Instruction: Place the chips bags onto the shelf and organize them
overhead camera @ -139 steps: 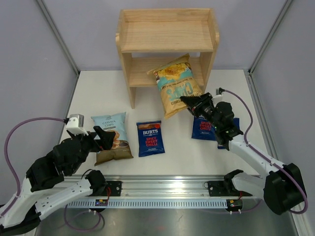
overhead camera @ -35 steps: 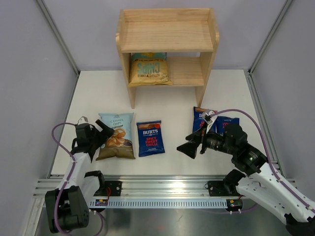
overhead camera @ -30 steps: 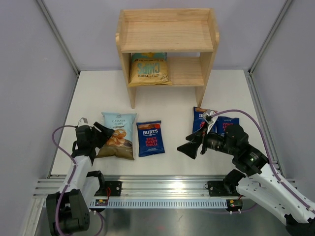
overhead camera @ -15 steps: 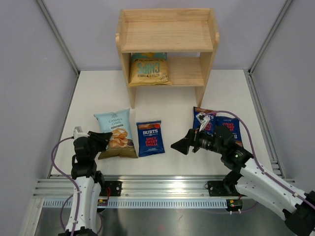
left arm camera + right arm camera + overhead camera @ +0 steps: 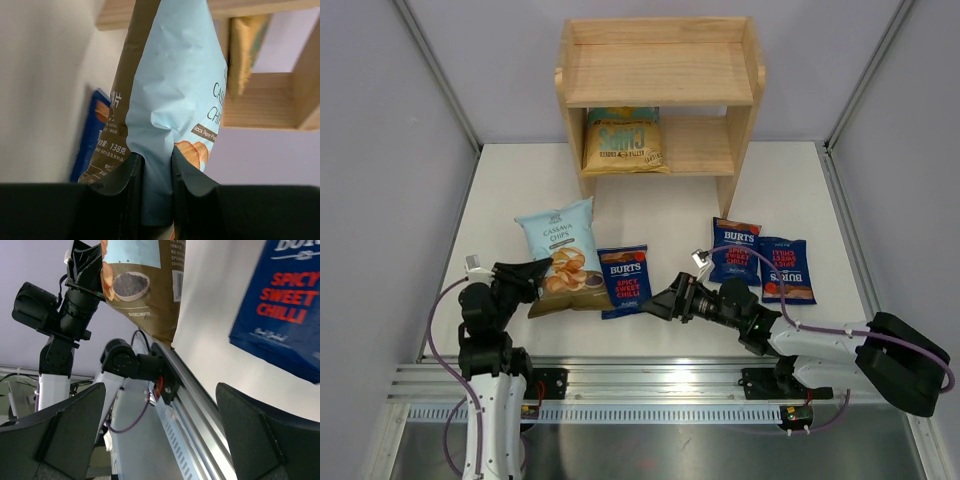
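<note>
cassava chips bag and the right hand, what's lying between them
One dark-blue Burts bag lies flat on the table between the Cassava Chips bag and the right hand; the top external view shows it.

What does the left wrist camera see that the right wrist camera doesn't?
Only the left wrist view shows the wooden shelf, with the yellow bag on its lower tier. Only the right wrist view shows the left arm from outside, the metal rail and the open right tool. Both show the Cassava bag pinched in the left tool, and a dark-blue Burts bag lying on the table.
</note>
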